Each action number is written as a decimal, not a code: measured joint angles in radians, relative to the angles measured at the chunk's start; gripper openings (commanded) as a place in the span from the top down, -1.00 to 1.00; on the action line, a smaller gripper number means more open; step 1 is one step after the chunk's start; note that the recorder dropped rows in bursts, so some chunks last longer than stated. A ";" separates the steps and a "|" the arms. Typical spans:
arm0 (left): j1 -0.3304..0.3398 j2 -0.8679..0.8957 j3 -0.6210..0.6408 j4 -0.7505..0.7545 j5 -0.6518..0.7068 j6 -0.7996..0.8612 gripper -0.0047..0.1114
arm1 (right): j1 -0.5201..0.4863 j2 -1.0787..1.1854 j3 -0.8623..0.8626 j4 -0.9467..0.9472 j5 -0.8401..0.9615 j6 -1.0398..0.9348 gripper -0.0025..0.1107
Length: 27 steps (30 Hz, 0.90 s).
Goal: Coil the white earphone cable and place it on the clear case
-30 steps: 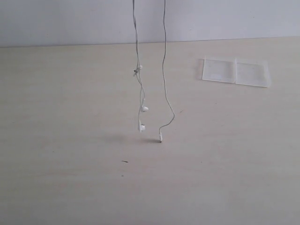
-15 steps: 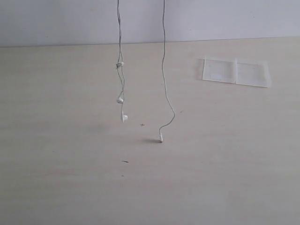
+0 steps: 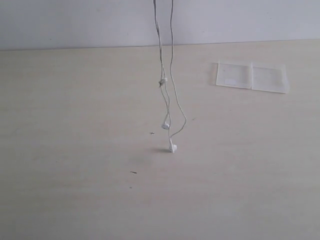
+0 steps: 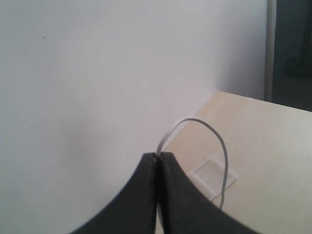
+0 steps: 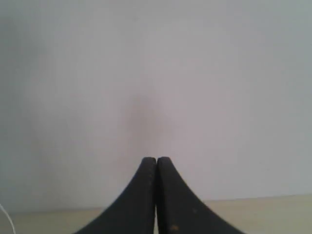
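Observation:
The white earphone cable (image 3: 162,82) hangs from above the exterior view as two thin strands close together. Two small earbuds dangle above the table, and the lowest white end (image 3: 171,148) touches it. Neither gripper shows in the exterior view. In the left wrist view my left gripper (image 4: 158,156) is shut on the cable (image 4: 204,124), which arcs out of the jaws and drops toward the clear case (image 4: 213,175). My right gripper (image 5: 156,160) is shut, with nothing visible between its fingers. The clear case (image 3: 251,76) lies flat at the table's back right.
The pale wooden table (image 3: 75,125) runs back to a white wall. A bit of white wire (image 5: 6,218) shows at the edge of the right wrist view. A dark panel (image 4: 292,48) stands beyond the table's end in the left wrist view.
The strand with the earbuds swung left, then back right, and now hangs right beside the other strand. The end touching the table has hardly moved.

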 measured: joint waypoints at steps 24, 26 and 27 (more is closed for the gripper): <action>0.000 0.000 0.000 0.000 0.006 -0.009 0.92 | -0.087 0.894 -0.671 -1.263 -0.842 0.737 -0.07; 0.000 0.000 0.000 0.000 0.010 -0.009 0.92 | -0.085 0.933 -0.671 -1.230 -0.881 0.675 -0.10; 0.000 0.000 0.000 0.000 0.010 -0.009 0.92 | -0.082 0.947 -0.671 -1.217 -0.885 0.656 -0.10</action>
